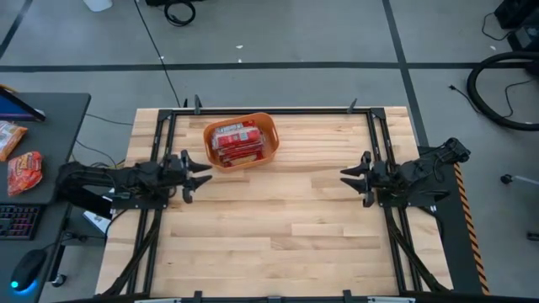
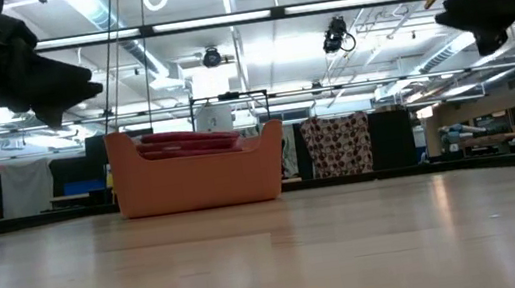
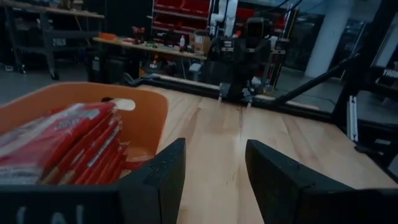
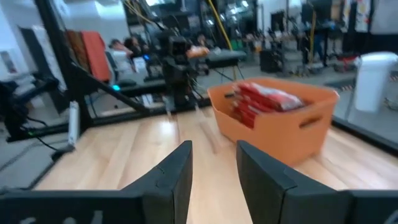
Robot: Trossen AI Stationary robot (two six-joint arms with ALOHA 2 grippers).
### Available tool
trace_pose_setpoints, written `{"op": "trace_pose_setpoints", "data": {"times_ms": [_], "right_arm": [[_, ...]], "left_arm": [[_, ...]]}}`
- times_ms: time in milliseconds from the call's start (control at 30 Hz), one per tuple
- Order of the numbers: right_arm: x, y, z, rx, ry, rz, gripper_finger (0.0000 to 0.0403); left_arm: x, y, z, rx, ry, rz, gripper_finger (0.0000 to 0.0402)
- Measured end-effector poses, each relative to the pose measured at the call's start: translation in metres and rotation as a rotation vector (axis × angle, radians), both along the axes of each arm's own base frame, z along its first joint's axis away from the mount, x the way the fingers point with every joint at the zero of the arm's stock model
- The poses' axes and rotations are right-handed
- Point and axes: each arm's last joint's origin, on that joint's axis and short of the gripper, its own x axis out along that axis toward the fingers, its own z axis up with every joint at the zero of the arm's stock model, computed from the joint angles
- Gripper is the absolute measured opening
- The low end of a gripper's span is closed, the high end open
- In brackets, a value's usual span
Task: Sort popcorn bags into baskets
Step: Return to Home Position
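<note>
Left gripper (image 1: 200,172) and right gripper (image 1: 349,178) are hanging open, empty; any wide swing is risking the left clipping the rounded orange plastic tub (image 1: 271,128).

**A:** Where does the left gripper (image 1: 203,172) sit?

**B:** At the tip of the left arm (image 1: 109,181), which stretches out low and level behind it. Its two dark fingers (image 3: 163,177) are parted, with a wide gap between them.

**A:** And the right gripper (image 1: 346,176)?

**B:** It mirrors the left. The right arm (image 1: 413,178) trails straight behind it, and that pincer's jaws also stand apart.

**A:** How do the two relate?

**B:** They are tip to tip and well apart, each pointing at the other. In the low view both hang raised.
</note>
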Motion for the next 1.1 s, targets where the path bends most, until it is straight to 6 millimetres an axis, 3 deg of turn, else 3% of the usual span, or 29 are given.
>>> {"op": "trace_pose_setpoints", "data": {"times_ms": [367,633,967,1100], "right_arm": [[0.0,0.0,0.008,-0.04,-0.071,0.019,0.013],[0.003,0.001,-0.007,-0.046,-0.043,0.0,0.013],[0.004,-0.002,-0.007,-0.102,-0.027,-0.071,0.013],[0.004,-0.004,-0.006,-0.034,-0.042,-0.126,0.013]], "left_arm": [[-0.003,0.0,0.005,0.017,-0.054,0.0,0.0171],[0.0,0.0,-0.003,0.027,0.041,0.002,0.0171],[0.009,0.002,-0.017,0.159,0.222,0.099,0.0171],[0.012,0.002,-0.009,0.202,0.158,0.096,0.0171]]}}
